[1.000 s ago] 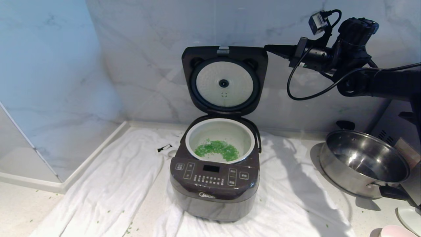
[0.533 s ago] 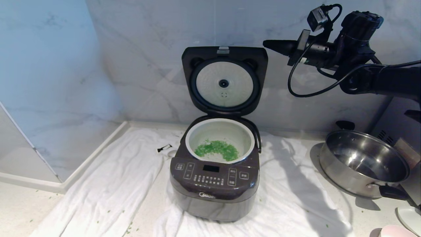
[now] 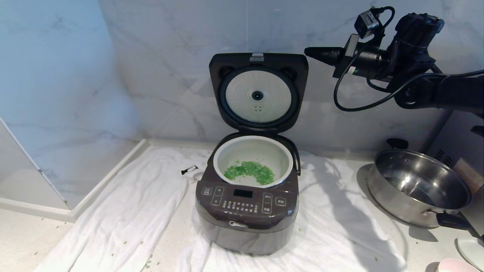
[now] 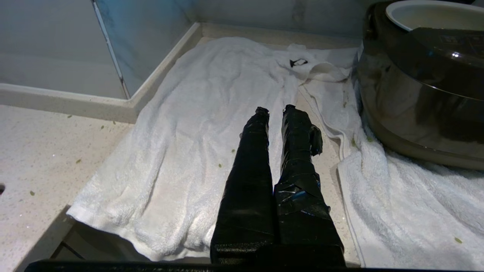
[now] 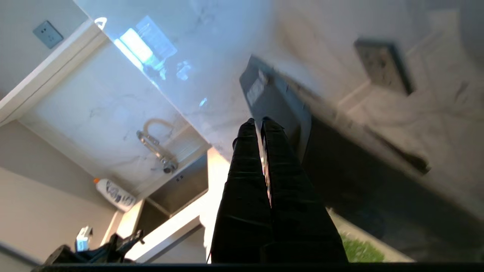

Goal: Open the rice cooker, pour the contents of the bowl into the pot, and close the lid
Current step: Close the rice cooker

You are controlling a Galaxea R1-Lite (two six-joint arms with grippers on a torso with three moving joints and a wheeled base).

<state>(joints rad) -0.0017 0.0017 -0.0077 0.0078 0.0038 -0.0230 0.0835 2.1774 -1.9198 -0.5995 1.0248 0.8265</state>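
We are looking down at a pale speckled bench point(image 3: 22, 241) under a marble wall, with a white towel point(image 3: 124, 219) spread over it. The rice cooker point(image 3: 245, 211) is sitting on that towel, our landmark. Its lid point(image 3: 258, 92) is standing open and upright behind the cooker body, silver-white plate facing us. A shiny steel pan point(image 3: 419, 189) is resting to the right of the cooker, well apart from it. Inside the cooker the pot point(image 3: 252, 160) is holding a patch of green bits point(image 3: 249, 172). We are holding our right gripper point(image 3: 311, 52) level, just right of the lid's top corner, its jaws closed on nothing. Our left gripper point(image 4: 276, 110) is hanging low, left of the cooker, over the towel, with jaws nearly together and empty.
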